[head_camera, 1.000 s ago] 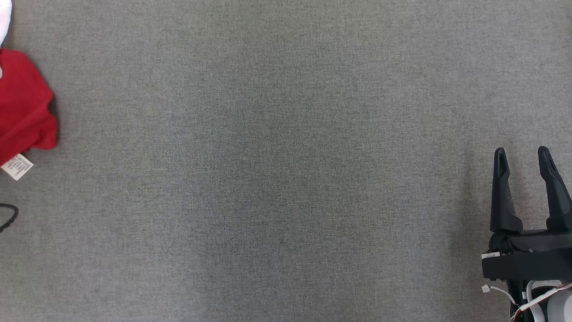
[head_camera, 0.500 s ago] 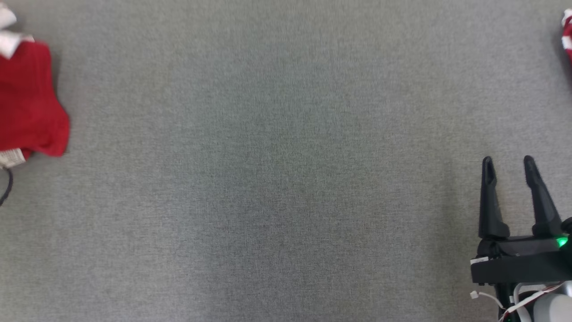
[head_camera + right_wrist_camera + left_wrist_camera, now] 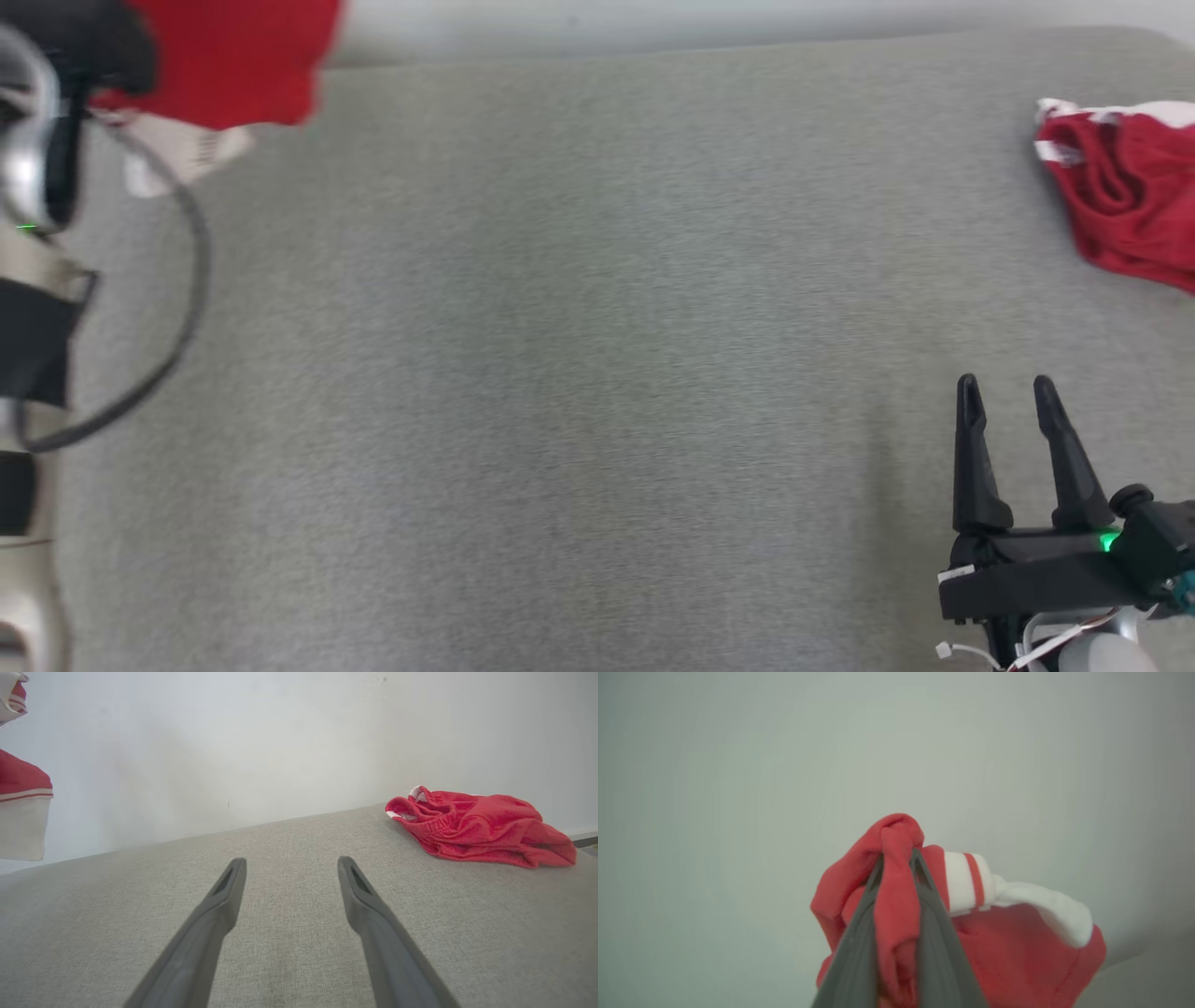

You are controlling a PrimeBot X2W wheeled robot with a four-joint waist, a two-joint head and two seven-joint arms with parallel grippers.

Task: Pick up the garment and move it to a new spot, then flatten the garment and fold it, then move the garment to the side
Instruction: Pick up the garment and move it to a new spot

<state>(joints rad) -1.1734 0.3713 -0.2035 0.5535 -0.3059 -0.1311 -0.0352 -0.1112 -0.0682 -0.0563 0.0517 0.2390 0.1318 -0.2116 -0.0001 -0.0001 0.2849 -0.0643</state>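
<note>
The left gripper is pinched tight on a bunched fold of the red garment, which hangs in the air at the far left of the grey table top, its white striped cuff flopping sideways. It looks light and limp, a soft knit that sags wherever it isn't held, so this single pinch gives only a crumpled bundle. A hem corner or seam would, I reckon, spread it better for flattening. The head view is smeared there, so I can't say whether any of it touches the top. The right gripper hovers spread wide and empty at the near right, well apart from a second red piece crumpled by the far right edge.
</note>
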